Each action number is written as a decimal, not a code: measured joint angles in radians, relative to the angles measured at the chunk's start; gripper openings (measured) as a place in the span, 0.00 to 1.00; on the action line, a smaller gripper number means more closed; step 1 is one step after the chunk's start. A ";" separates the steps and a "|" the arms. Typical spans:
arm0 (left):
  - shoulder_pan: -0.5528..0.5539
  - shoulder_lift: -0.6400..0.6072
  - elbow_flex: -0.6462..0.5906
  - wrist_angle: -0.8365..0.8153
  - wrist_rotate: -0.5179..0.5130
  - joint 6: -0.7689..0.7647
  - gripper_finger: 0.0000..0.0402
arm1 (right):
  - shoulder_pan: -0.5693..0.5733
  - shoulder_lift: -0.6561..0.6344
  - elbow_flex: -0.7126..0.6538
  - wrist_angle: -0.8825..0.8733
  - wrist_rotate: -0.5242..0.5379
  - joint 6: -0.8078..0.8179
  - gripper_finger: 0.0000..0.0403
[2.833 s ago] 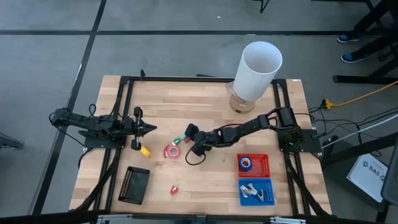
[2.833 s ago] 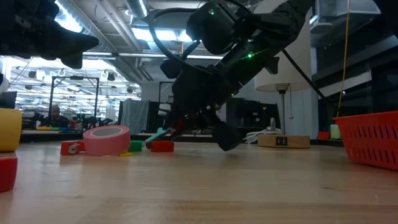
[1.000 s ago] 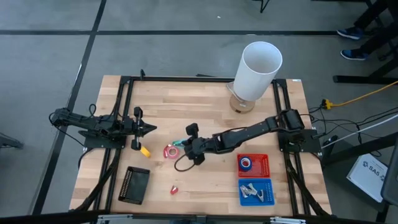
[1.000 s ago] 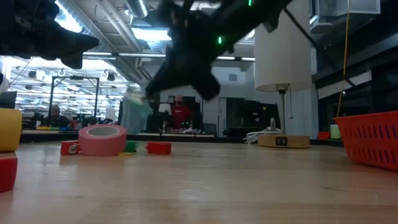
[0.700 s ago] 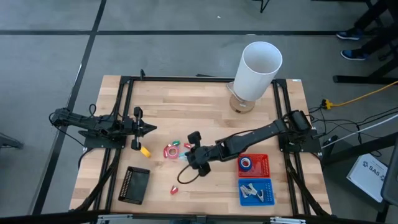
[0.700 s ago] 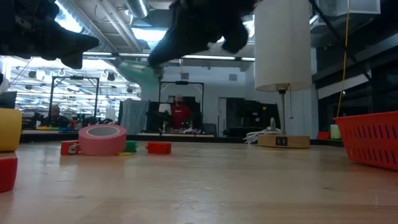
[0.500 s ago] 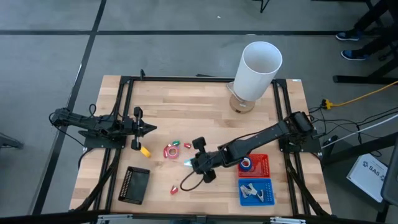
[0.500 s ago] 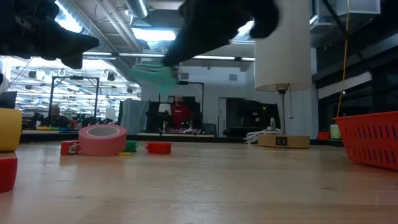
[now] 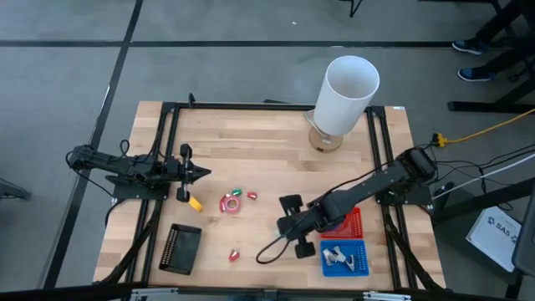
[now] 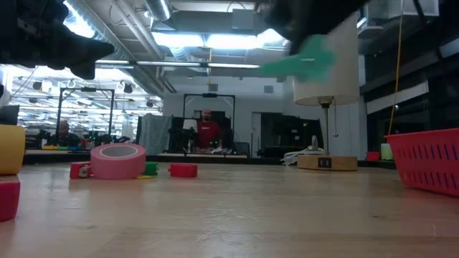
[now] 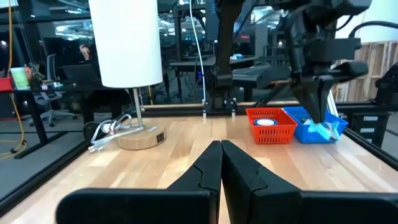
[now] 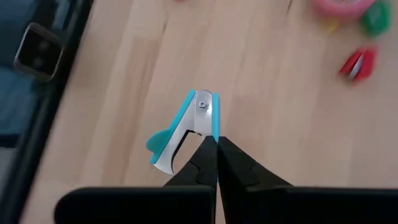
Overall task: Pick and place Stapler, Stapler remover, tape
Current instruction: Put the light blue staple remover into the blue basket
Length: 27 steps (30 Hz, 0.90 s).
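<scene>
I'm holding the small teal plastic staple remover (image 12: 185, 127) in my right gripper (image 12: 212, 144), whose fingers are pinching shut on it, lifted clear of the wooden table (image 9: 251, 142). In the high view that gripper (image 9: 290, 226) is hovering just beside the red mesh basket (image 9: 354, 219) and the blue mesh basket (image 9: 361, 251). The pink tape roll (image 9: 230, 203) is lying near the table's middle. My left gripper (image 11: 220, 163) is waiting with fingers pressed together at the left edge.
</scene>
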 joint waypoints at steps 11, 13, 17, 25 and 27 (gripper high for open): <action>0.000 0.001 0.000 0.001 0.000 0.000 0.01 | 0.049 -0.075 -0.010 -0.292 -0.121 0.333 0.00; 0.000 0.001 0.000 0.001 0.000 0.000 0.01 | 0.053 -0.095 -0.010 -0.330 -0.146 0.379 0.00; 0.000 0.001 0.000 0.000 0.000 0.000 0.01 | 0.060 -0.123 -0.010 -0.401 -0.203 0.470 0.00; 0.000 0.001 0.000 0.001 0.000 0.000 0.01 | 0.096 -0.135 -0.010 -0.531 -0.267 0.623 0.00; 0.000 0.001 0.000 0.001 0.000 0.000 0.01 | 0.108 -0.135 -0.010 -0.545 -0.283 0.669 0.00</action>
